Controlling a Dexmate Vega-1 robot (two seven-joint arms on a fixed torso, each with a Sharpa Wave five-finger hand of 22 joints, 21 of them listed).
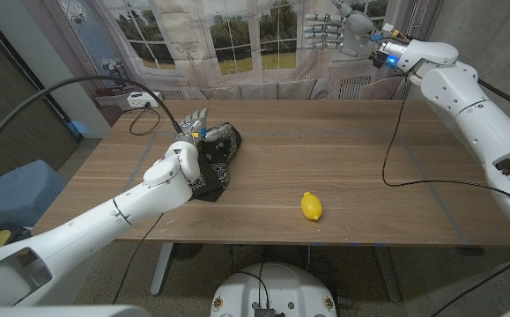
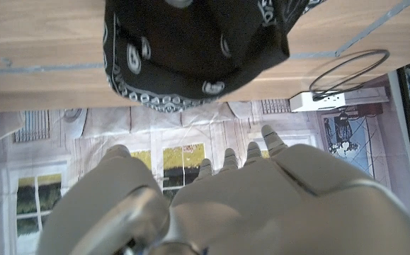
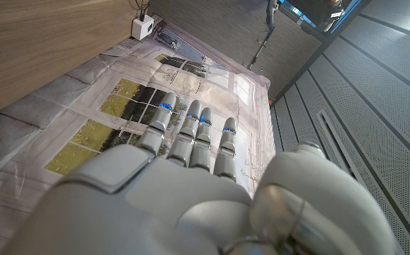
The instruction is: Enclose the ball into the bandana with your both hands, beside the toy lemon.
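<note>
Two hands: left hand (image 1: 187, 145) released, fingers spread beside bunched bandana (image 1: 215, 161) on worktop (image 1: 343, 150); right hand (image 1: 329, 31) released, raised. Toy lemon (image 1: 311, 206) well apart.

Wooden table (image 1: 343, 167): black patterned bandana (image 1: 215, 163), bunched, left of centre; yellow toy lemon (image 1: 312, 206), lower centre; black cable (image 1: 395, 158) trailing across right side.

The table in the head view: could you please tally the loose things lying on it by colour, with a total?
Black: 1, the bandana, bunched up by the left hand
Yellow: 1, the toy lemon
White: 1, the power strip at the table's far edge
Total: 3. A ball can't be made out; it may be hidden in the cloth.
</note>
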